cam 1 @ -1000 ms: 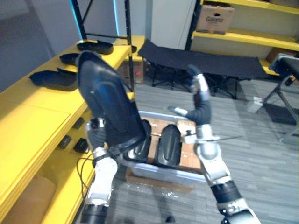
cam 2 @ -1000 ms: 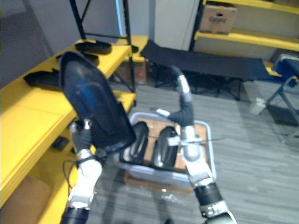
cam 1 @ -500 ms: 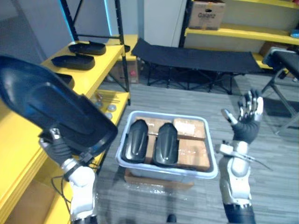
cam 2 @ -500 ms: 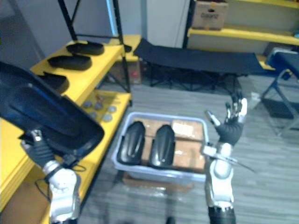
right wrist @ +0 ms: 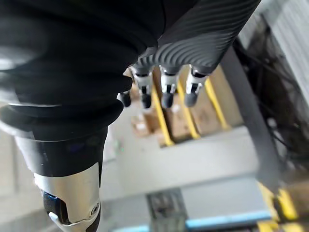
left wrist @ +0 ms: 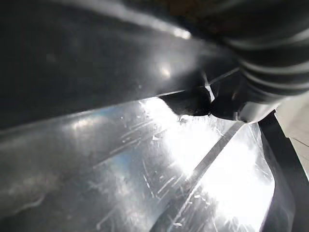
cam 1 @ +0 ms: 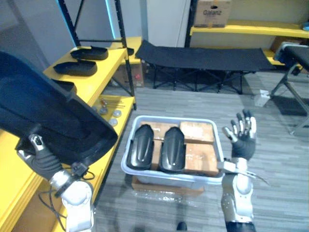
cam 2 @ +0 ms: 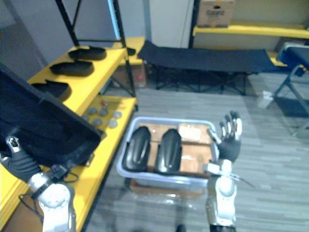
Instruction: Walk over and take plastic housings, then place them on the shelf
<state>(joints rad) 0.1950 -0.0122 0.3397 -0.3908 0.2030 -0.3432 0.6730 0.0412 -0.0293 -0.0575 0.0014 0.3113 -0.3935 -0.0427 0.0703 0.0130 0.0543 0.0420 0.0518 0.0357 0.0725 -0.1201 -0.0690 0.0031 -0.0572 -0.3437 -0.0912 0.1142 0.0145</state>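
Topping the left robot hand (cam 1: 41,162), black housing (cam 1: 46,116) tilts.

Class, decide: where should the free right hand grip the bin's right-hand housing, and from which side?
Probably its far rounded end, from above: the right-hand housing lies domed-side up in the bin, flanked by the other housing and cardboard, leaving its sides little room. The right hand is open.

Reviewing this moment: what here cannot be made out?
- Left hand: its hold is hidden behind the large black plastic housing in both eye views; glare in the left wrist view.
- That housing's far end: cut off by the eye views' left edge.
- Small round pieces on the lower yellow shelf: too small to identify.
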